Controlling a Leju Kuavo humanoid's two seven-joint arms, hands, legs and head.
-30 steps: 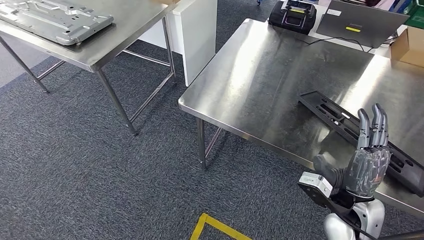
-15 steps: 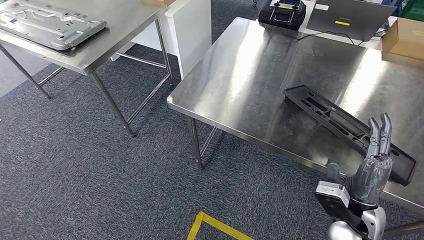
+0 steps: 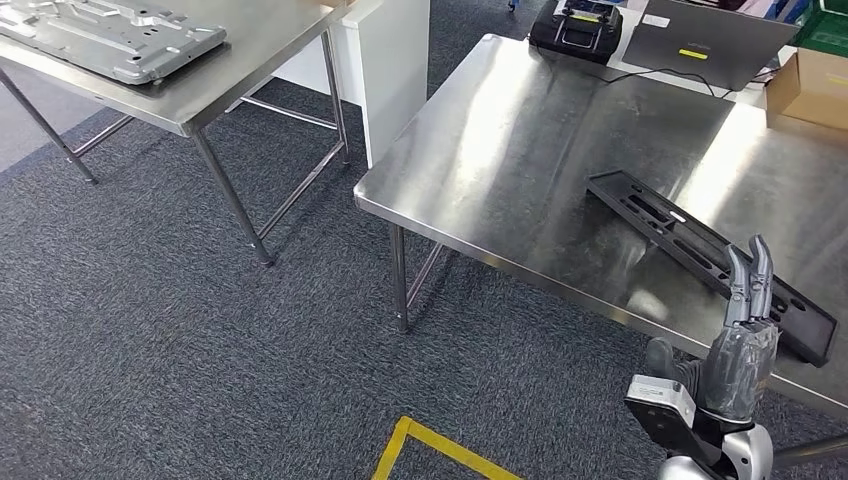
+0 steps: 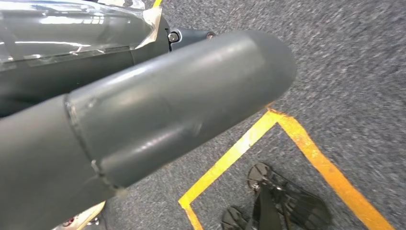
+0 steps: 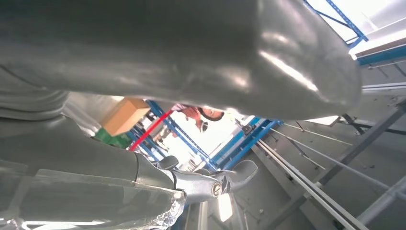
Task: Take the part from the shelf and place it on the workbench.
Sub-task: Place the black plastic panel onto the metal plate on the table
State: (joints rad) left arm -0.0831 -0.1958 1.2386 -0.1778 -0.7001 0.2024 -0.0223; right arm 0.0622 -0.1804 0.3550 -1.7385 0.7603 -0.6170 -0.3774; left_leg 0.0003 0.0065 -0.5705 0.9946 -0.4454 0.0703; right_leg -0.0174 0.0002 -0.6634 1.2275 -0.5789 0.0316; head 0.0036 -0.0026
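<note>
Right robot hand (image 3: pixel 742 345) sits about where it was a second ago; fingers straight and together, holding nothing. The part (image 3: pixel 700 255), a long black slotted piece, lies flat on the desk just beyond the fingertips, no contact. Judgement: placement done, arm still. View itself has shifted, so the camera moved. Left robot hand (image 4: pixel 143 124): thumb seen close, hand open. Cardboard box (image 3: pixel 815 85) well beyond the right robot hand; contents not visible.
</note>
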